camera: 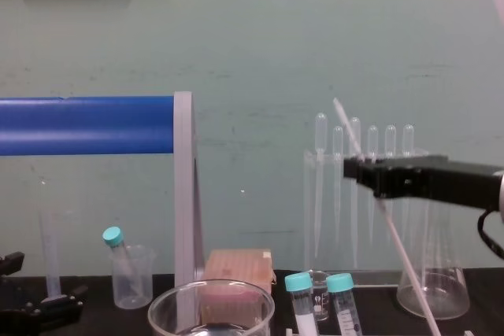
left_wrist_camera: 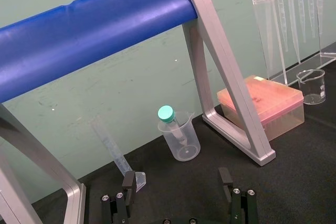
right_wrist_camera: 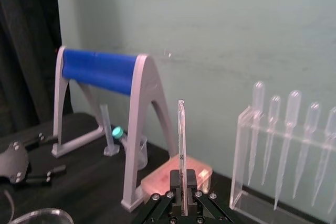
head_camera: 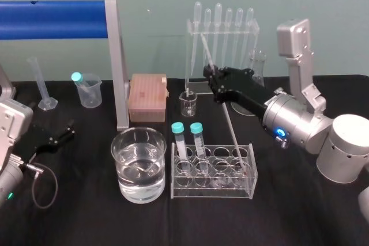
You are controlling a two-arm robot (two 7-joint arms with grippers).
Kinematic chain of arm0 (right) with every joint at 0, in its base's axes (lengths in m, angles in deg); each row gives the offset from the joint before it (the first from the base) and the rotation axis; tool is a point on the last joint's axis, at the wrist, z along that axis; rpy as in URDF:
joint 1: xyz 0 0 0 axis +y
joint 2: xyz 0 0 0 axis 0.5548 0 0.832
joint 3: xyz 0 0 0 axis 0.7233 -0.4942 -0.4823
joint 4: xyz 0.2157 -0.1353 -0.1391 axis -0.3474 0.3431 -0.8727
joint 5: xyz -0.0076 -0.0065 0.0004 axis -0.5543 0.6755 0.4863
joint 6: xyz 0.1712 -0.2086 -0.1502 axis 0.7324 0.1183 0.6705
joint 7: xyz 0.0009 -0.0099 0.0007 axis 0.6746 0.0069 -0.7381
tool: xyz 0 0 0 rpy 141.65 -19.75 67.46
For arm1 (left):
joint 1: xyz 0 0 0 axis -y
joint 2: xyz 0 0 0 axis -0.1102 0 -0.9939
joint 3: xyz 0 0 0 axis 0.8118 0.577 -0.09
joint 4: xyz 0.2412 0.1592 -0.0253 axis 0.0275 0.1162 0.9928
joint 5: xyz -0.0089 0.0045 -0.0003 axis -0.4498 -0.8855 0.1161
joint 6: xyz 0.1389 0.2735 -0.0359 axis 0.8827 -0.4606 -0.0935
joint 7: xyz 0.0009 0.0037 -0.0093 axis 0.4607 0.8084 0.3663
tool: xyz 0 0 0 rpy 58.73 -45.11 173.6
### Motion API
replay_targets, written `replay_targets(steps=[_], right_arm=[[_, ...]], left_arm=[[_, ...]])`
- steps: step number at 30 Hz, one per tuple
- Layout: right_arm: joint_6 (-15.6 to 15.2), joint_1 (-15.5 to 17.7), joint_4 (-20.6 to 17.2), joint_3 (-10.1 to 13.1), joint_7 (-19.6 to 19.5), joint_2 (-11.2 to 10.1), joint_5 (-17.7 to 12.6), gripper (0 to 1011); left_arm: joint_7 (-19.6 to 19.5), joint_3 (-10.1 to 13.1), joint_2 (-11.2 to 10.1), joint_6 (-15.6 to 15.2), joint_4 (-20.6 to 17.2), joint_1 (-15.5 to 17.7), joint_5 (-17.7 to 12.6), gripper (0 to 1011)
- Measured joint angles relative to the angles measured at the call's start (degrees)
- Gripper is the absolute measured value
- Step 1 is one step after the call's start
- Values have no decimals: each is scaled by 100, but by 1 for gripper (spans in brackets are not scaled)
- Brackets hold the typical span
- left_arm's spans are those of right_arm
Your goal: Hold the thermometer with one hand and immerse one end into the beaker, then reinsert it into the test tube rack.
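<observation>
- Head view puts your left gripper (head_camera: 68, 129) at the far left, low over the surface (head_camera: 86, 217). Its jaws are spread and hold nothing, so let it sit idle.
- Next comes the beaker (head_camera: 138, 194), part-filled with clear liquid and standing just left of the test tube rack (head_camera: 213, 188).
- Two teal-capped tubes (head_camera: 180, 139) stand in the rack's left holes, between the beaker and the thermometer. You will likely need to lift well above their caps before crossing.
- The thermometer (head_camera: 233, 133) leans, with its upper end back toward the pipette stand (head_camera: 189, 50) and its lower end down at the rack's right end.
- Your right gripper (head_camera: 210, 73) has its jaws pinching the thermometer on its upper part, well above the rack.
- Draw it out along its own slant, not sideways, because thin glass levered against a hole's edge could snap. Then bring it upright over the beaker and lower only the tip into the liquid.
</observation>
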Motion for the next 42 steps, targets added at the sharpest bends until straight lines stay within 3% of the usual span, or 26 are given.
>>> replay_targets(steps=[19,24,27,33,42], right_arm=[[347,-164,-356,460,171,12,-652,56],[742,-281,-350,522,295,42,-773,56],[1288,-380,-169,566,573,169,-943,56],[2017,-541,249,571,1040,468,-1304,56],[2295,-789,696,335,1370,706,-1429,57]], left_arm=[[0,0,0,0,0,0,0,1008],[0,0,0,0,0,0,0,1008],[0,0,0,0,0,0,0,1008],[0,0,0,0,0,0,0,1008],[0,0,0,0,0,0,0,1008]])
